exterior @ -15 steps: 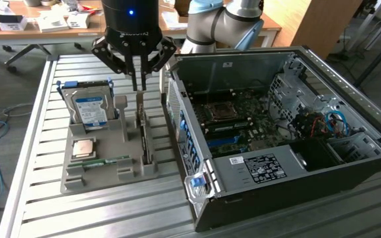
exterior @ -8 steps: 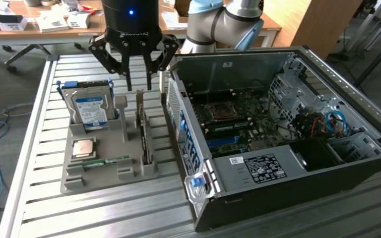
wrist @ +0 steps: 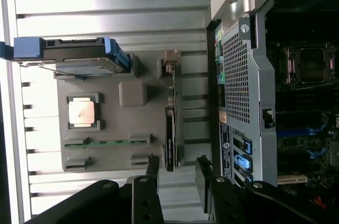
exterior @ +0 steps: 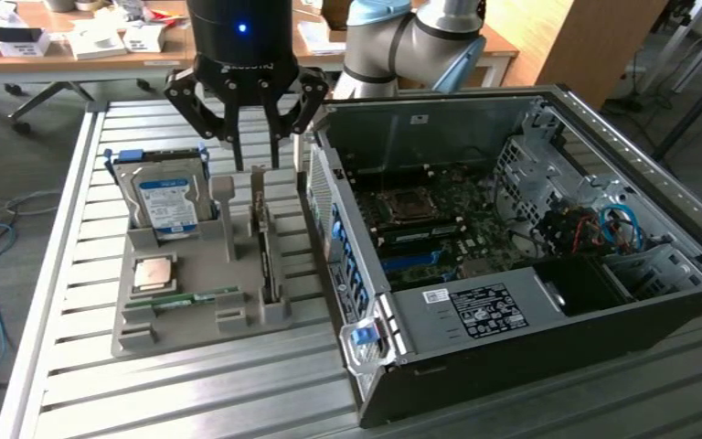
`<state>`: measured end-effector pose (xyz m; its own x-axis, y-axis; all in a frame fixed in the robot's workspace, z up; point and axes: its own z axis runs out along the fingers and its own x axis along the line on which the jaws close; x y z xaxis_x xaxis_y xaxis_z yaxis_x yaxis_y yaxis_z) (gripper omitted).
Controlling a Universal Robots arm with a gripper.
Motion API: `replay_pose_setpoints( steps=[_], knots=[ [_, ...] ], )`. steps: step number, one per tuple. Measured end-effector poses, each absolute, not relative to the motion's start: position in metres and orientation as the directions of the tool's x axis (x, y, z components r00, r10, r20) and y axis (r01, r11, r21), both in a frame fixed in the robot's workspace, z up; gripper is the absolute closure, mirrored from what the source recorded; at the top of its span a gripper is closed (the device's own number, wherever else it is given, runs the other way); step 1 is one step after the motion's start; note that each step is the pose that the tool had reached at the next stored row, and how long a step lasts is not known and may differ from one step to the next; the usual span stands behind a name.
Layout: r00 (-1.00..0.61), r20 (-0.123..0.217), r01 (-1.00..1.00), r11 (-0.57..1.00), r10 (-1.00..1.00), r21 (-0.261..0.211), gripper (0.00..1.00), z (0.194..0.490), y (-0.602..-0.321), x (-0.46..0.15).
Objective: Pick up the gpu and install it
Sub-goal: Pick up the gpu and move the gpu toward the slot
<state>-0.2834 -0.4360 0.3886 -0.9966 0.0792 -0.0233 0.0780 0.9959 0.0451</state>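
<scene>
Grey plastic makes up the tray (exterior: 143,334) that sits on the metal slat table (exterior: 83,384). The gpu (exterior: 266,247) stands on its thin edge in a long slot of this tray, on the side closest to the computer case (exterior: 510,366). It has not been picked up yet.

The black gripper (exterior: 257,160) hangs over the far end of the gpu. Its fingers are spread apart and hold nothing. In the wrist view the two fingers (wrist: 152,168) sit on either side of the line of the gpu (wrist: 169,134), with a gap between them.

Other things share the tray. A hard drive (exterior: 168,197) with a blue and white label stands up tall at the exterior view's left. A square silver chip (exterior: 154,273) lies flat in front of it. A small green memory stick (exterior: 198,297) lies in a thin slot near the chip. A grey post (exterior: 223,192) of the tray sticks up between the hard drive and the gpu.

The computer case lies on its side with its big side off, so the green board (exterior: 437,219) inside shows. The case's back wall (wrist: 241,75) stands just beside the gpu's slot, so the space on that side is tight.
</scene>
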Motion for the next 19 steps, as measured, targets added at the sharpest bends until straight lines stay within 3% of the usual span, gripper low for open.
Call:
replay_pose_setpoints(
  steps=[19],
  knots=[
    [-0.997, -0.023, 0.078, 0.996, 0.079, 0.045, 0.59, 0.369, -0.436, -0.283]
  ],
)
